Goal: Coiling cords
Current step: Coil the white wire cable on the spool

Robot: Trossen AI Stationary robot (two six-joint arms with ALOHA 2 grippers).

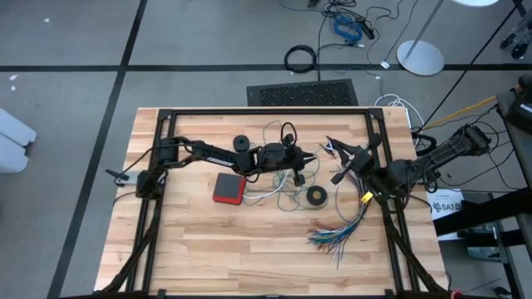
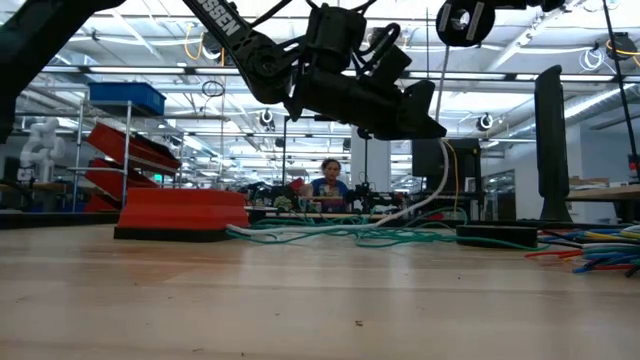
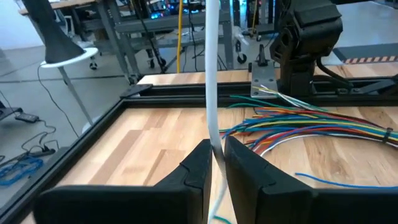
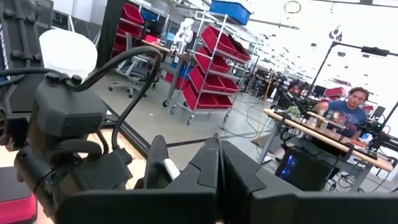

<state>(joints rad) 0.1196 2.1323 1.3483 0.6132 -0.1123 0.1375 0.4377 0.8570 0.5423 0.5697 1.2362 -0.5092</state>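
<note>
Left gripper (image 3: 216,163) raised above the light wooden slatted table (image 1: 249,249), near its middle; its jaws are pinching the thin white cord (image 3: 210,74), which runs up taut from between the dark fingers (image 3: 194,167) in the left wrist view. In the low view that white cord (image 2: 440,175) drops in a curve from under the left gripper (image 2: 425,128) to the tabletop. The thin teal-green cord (image 2: 380,237) lies in loose loops on the table below and just beside these jaws; from above its loops (image 1: 287,199) lie mingled with white ones beneath the left gripper (image 1: 309,158). Flat red square block on a black base (image 1: 229,188) sits on the table just behind the left jaws, toward the arm's base side. Small black tape-like ring (image 1: 316,196) lies just ahead of them. Fanned bundle of multicoloured wires (image 1: 337,228) is spread on the table beyond the ring, closer to the right gripper (image 1: 339,177). Right gripper is raised near the left one, jaws pressed together on the same white cord; in its wrist view the fingers (image 4: 205,168) meet. Readable writing: white letters "SSEN" on the dark left arm link (image 2: 222,22) in the low view; remaining letters cut off. A seated person in a blue top (image 2: 328,185) shows in the room well beyond the table.
</note>
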